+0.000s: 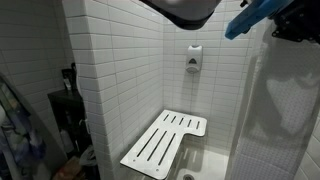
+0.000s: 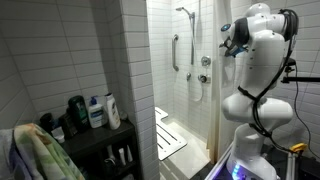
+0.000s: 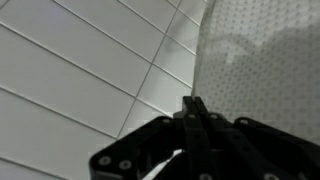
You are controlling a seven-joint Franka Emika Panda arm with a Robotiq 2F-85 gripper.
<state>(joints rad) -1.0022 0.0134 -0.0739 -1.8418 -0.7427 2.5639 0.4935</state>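
My gripper [image 3: 195, 102] is shut, its two dark fingers pressed together. The edge of a translucent dotted shower curtain [image 3: 265, 60] runs down to the fingertips and looks pinched between them. In an exterior view the gripper [image 1: 292, 22] is high at the top right, with a blue part beside it, above the hanging curtain [image 1: 285, 110]. In an exterior view the white arm stands at the shower opening with the gripper [image 2: 229, 42] at head height.
White tiled walls surround the stall. A white slatted fold-down seat [image 1: 165, 140] [image 2: 168, 135] is low on the wall. A soap dispenser [image 1: 193, 58], a grab bar [image 2: 175, 50] and a shower head [image 2: 185, 12] are mounted inside. A shelf with bottles [image 2: 95, 112] stands outside.
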